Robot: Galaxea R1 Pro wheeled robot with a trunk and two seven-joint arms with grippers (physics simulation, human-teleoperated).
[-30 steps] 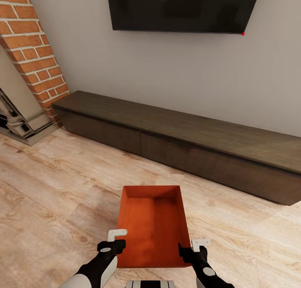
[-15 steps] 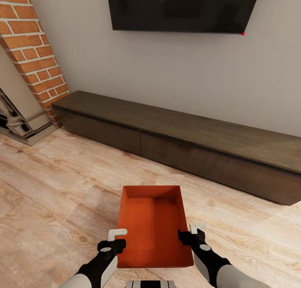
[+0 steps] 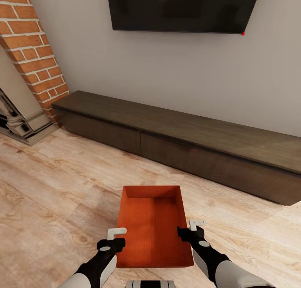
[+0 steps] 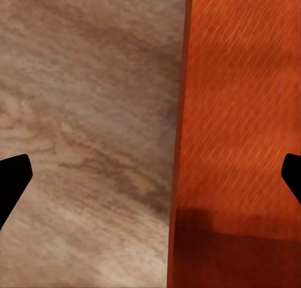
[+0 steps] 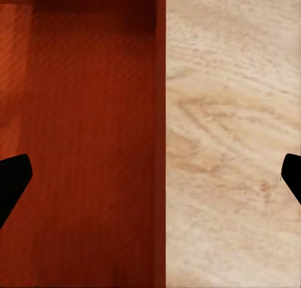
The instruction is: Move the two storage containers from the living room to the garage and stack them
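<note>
One orange-red ribbed storage container sits on the light wood plank floor of the living room, just in front of me. My left gripper is open at its left wall, and my right gripper is open at its right wall. In the left wrist view the container has its wall edge midway between the spread fingers of the left gripper. The right wrist view shows the same, with the container wall between the wide-apart tips of the right gripper. The second container is out of view.
A long dark wood TV bench runs along the grey wall ahead, under a black wall TV. A red brick fireplace stands at the left. Plank floor lies to either side of the container.
My right gripper has slid forward along the container's right wall, further from me. The left gripper and the container have stayed put.
</note>
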